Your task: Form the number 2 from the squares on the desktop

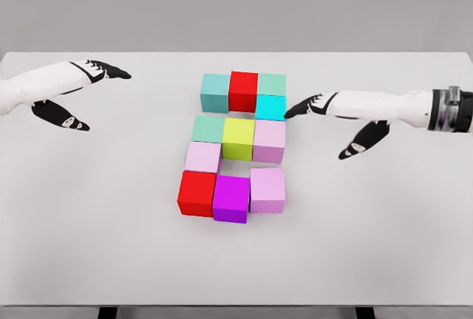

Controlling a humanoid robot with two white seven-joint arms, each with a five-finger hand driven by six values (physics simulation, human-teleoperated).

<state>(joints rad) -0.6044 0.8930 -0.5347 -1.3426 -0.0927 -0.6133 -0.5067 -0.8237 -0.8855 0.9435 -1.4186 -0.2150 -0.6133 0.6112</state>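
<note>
1. The cluster of coloured cubes sits in the middle of the white tabletop (89, 223), with its long axis running away from the robot, top row at the far end.
2. The far row reads teal cube (215, 91), red cube (243, 90) and pale green cube (272, 84); the bright cyan cube (270, 107) lies just nearer, under the row's right end.
3. The middle row holds a sea-green cube (208, 128), a yellow-green cube (238, 139) and a pale pink cube (269, 140).
4. A second pale pink cube (202, 156) makes the left link, and the near row is a second red cube (196, 193), a magenta cube (230, 199) and a lilac-pink cube (267, 190).
5. The right hand (325, 116) reaches in from the right with its fingers extended, holding nothing; its fingertips (290, 110) lie at the cyan cube's right face, and contact looks likely but I cannot confirm it.
6. The left hand (74, 94) hovers well apart at the far left, its fingers spread, holding nothing.
7. The step in hand appears to be squaring the cyan cube into the right-hand link. A short flat push leftward should do it, stopped before the red cube shifts.
8. The near row looks uneven, with the magenta cube sitting nearer than its neighbours, so it probably needs nudging away from the robot.
</note>
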